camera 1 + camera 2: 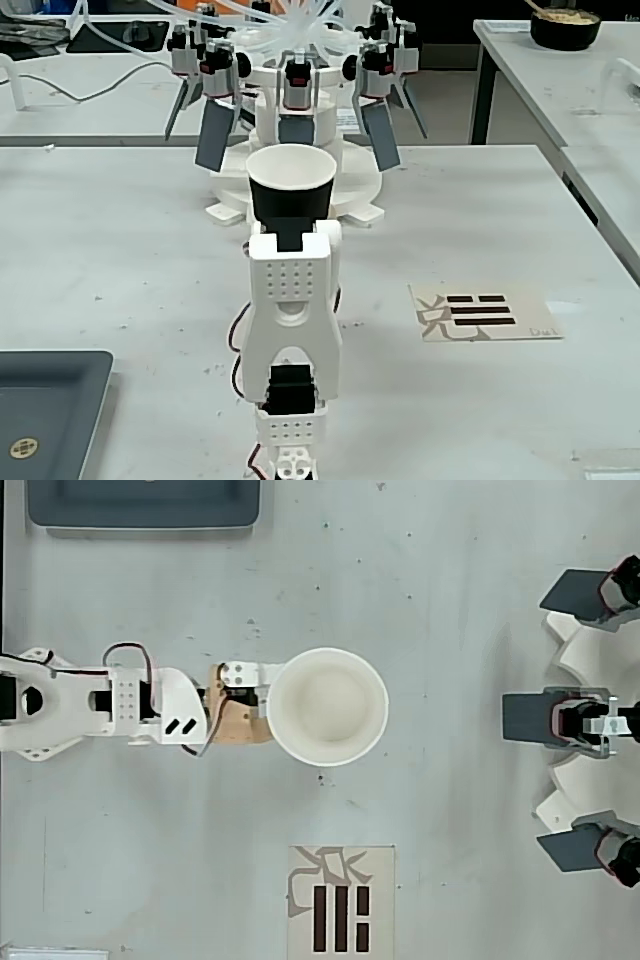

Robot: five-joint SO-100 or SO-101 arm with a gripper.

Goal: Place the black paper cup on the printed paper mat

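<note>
**Black cup aloft, paper mat off to the side**

Black paper cup (290, 190) upright at the tip of the white arm (290, 330), mouth up, white inside and rim facing the overhead camera (327, 707). Gripper (262, 705) directly against the cup's left side in the overhead view, tan and white fingers (238, 673) reaching out of sight under the rim. Fixed view: cup wall pinched at its lower part above the white perforated wrist block, gripper (291, 235) closed on it; exact spread of the jaws hidden behind the cup and the wrist.

Printed paper mat (485, 312) flat on the grey table (120, 260), bare, well to the right of the arm in the fixed view; in the overhead view, mat (341, 902) below the cup, clearly apart from it.

Fixed view only: cup's black outside, and a dark bowl (565, 27) on a far table. Both views: cup's round white interior. Dark grey tray (45, 410) at lower left in the fixed view, at top (143, 504) in the overhead view. White multi-armed fixture (300, 90) with grey paddles behind the cup.
</note>
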